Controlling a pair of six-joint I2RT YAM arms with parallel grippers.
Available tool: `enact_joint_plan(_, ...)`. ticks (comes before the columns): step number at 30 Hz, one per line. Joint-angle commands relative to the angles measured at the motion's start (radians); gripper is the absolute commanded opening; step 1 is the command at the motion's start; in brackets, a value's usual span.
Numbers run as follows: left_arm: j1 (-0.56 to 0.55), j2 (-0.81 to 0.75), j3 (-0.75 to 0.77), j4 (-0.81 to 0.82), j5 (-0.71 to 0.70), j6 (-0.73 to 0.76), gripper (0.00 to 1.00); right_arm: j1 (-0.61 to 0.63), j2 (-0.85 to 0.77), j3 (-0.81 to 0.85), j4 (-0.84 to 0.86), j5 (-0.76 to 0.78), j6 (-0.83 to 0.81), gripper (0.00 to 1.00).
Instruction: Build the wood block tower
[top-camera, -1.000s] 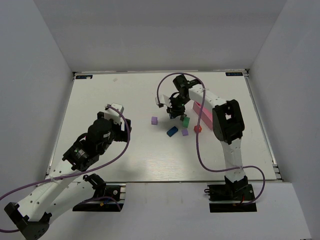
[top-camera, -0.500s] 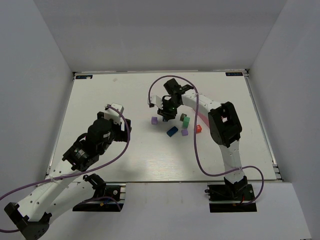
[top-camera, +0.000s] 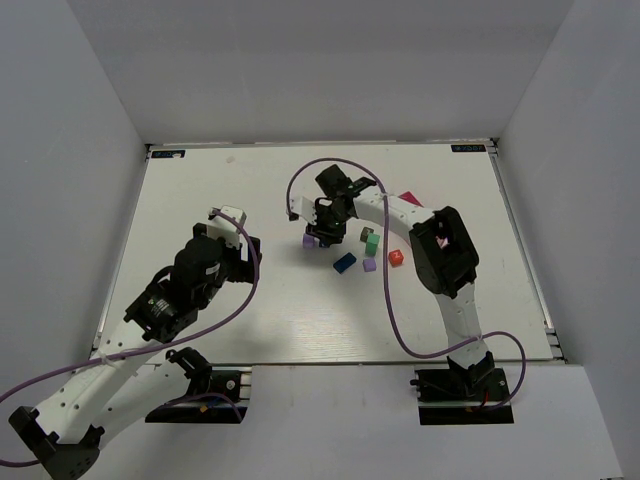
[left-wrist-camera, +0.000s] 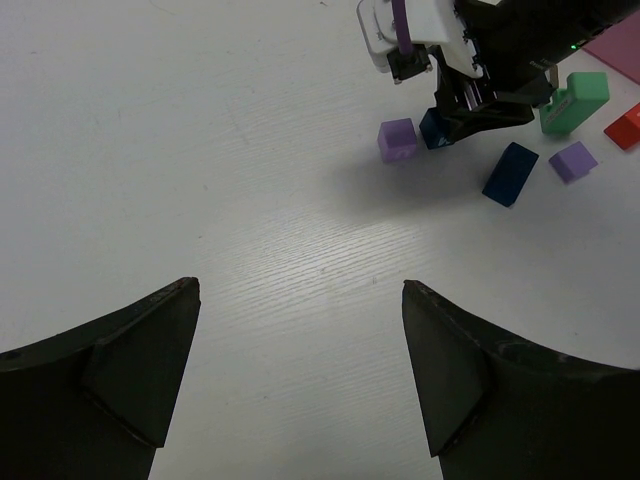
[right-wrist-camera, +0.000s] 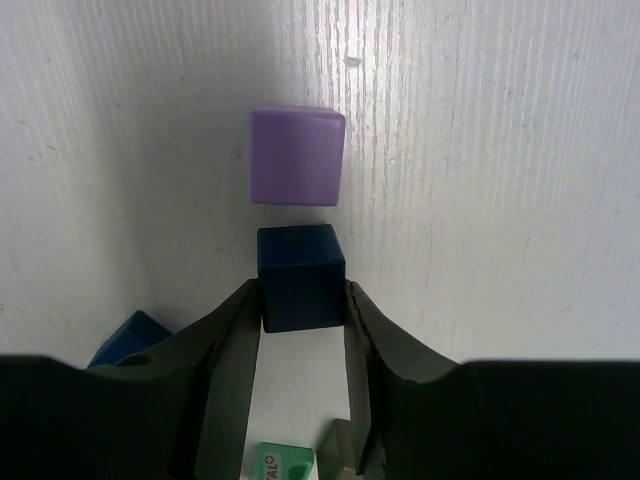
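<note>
Swung left, right gripper (right-wrist-camera: 302, 305) draws beside lilac cube (right-wrist-camera: 297, 157), jaws clamped on dark blue cube (right-wrist-camera: 300, 265).
Off-centre release could topple it or shove the lilac cube aside.

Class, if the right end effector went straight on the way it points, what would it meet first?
Probably the lilac cube, just beyond the blue cube that the right end effector grips; depth is unclear.
</note>
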Motion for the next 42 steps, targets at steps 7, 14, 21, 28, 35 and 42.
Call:
enact_joint_plan(7, 0.005, -0.02, -0.006, 0.013, 0.01, -0.002, 0.92, 0.013, -0.006, 0.003, 0.03, 0.026, 0.011, 0.22)
enact_joint_plan(14, 0.005, -0.02, -0.006, 0.013, 0.01, -0.002, 0.92, 0.021, 0.002, 0.007, 0.024, 0.029, 0.005, 0.25)
enact_joint_plan(21, 0.005, -0.02, -0.006, 0.013, 0.01, -0.002, 0.92, 0.03, 0.006, 0.012, 0.011, 0.02, -0.004, 0.26)
enact_joint_plan(28, 0.005, -0.02, -0.006, 0.013, 0.01, -0.002, 0.92, 0.031, 0.017, 0.012, 0.01, 0.023, -0.007, 0.3)
enact_joint_plan(35, 0.005, -0.02, -0.006, 0.013, 0.01, -0.002, 0.92, 0.033, 0.023, 0.012, 0.008, 0.031, -0.012, 0.36)
enact_joint_plan(42, 0.005, -0.02, -0.006, 0.013, 0.01, -0.002, 0.92, 0.033, 0.023, 0.009, 0.005, 0.029, -0.016, 0.56)
